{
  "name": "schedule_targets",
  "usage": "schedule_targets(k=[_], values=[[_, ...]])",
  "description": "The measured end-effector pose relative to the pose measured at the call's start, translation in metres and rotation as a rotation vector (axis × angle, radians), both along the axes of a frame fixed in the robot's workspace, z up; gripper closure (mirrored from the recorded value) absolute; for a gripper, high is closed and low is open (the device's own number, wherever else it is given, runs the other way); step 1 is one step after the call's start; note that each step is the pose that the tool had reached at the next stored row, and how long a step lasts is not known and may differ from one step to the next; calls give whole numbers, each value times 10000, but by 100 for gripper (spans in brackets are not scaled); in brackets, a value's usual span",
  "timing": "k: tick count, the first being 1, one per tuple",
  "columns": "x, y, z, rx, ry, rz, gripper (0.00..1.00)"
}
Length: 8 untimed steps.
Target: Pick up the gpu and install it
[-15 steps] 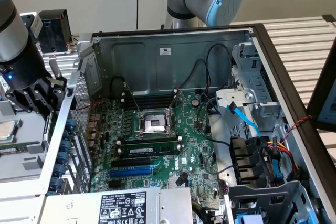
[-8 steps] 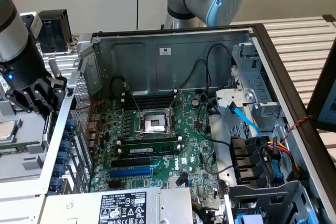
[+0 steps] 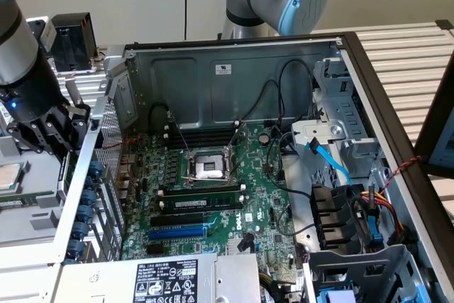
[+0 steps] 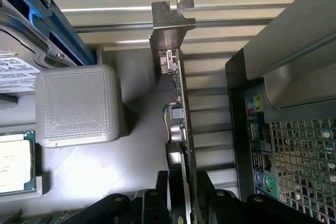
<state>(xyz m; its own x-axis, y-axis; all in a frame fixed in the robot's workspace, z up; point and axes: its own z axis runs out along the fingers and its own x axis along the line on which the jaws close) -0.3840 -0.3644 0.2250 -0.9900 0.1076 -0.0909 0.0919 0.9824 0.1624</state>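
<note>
Pinching the gpu [image 4: 182, 124] edge-on between its fingers, gripper [image 4: 184, 184] just outside the computer case [image 4: 286, 72]

Pale ribbed metal tabletop [image 3: 408, 51], upper right of the exterior view, carrying an open grey steel computer case [image 3: 234, 69]; flat grey tray [image 3: 32, 207] at middle left.

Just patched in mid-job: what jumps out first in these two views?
The open computer case lies centre in the exterior view, its green motherboard exposed around the CPU socket. At that view's left, outside the case, the gripper clamps the gpu edge-on, its silver bracket pointing away from the fingers.
</note>
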Motion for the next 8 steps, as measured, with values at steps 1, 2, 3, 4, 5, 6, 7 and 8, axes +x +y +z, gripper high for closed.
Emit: schedule_targets(k=[1,2,3,4,5,6,7,8], values=[[0,-3,0,47,0,0,65],[0,-6,0,96,0,0,65],[0,-8,0,132,0,0,65],[0,-11,1,149,1,0,65],[0,-11,1,151,1,-1,65],[0,-12,0,153,-1,-2,65],[0,-13,0,153,-1,-1,65],[0,-15,0,153,0,0,65]])
